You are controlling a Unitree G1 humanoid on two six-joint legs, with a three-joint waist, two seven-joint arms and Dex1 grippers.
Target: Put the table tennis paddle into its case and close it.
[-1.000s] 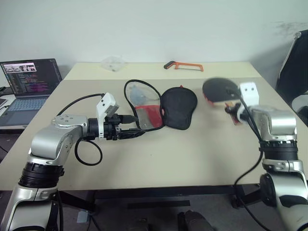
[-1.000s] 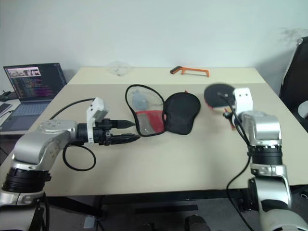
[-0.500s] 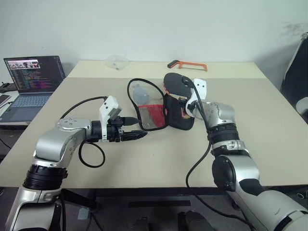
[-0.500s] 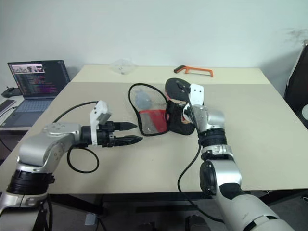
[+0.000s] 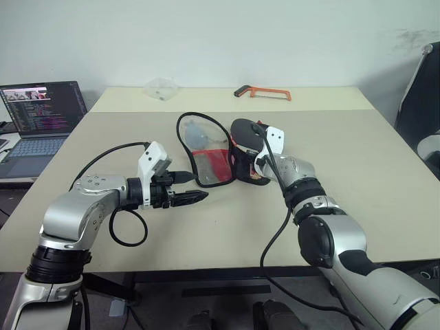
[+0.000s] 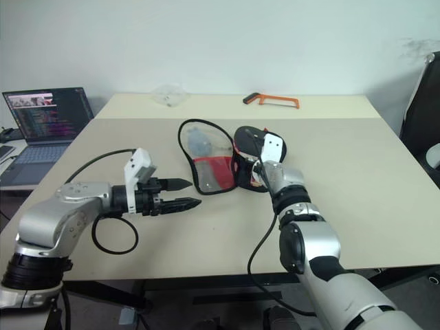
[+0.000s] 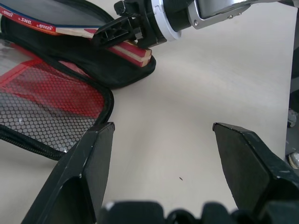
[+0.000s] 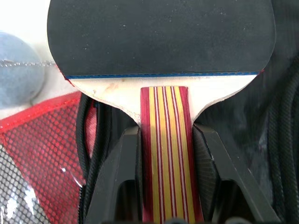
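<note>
The right gripper [image 8: 166,186] was clamped on the striped wooden handle of the table tennis paddle [image 8: 161,37], one black finger [image 8: 117,182] pressed against each side of it; the black rubber blade stretched out beyond the fingertips, a thin blue line and a band of pale wood marking where the rubber ended near the grip. Beneath the blade and handle lay the black fabric of the case [image 5: 227,155], so the paddle sat over the opened black half, with black piping running alongside the fingers; whether the blade rested on the fabric or hung just above it could not be told. To one side of the right fingers lay the red mesh panel [image 8: 42,140] of the case's other half, and beyond it a grey-blue rounded shape [image 8: 16,70] behind clear material.

The left gripper [image 7: 161,135] stood released, its two fingers spread wide with bare tabletop [image 7: 196,84] between them; it grasped nothing. Just ahead of one fingertip [image 7: 100,140] lay the edge of the mesh flap, near it but apart from it; farther out from the left fingers was the paddle in the right gripper's hold, over the black half.

Well beyond both grippers, at the far edge of the table, lay an orange-framed hacksaw [image 5: 263,93] and a small clear plastic bag [image 5: 161,87]; a laptop [image 5: 38,127] stood open off the table's left side.
</note>
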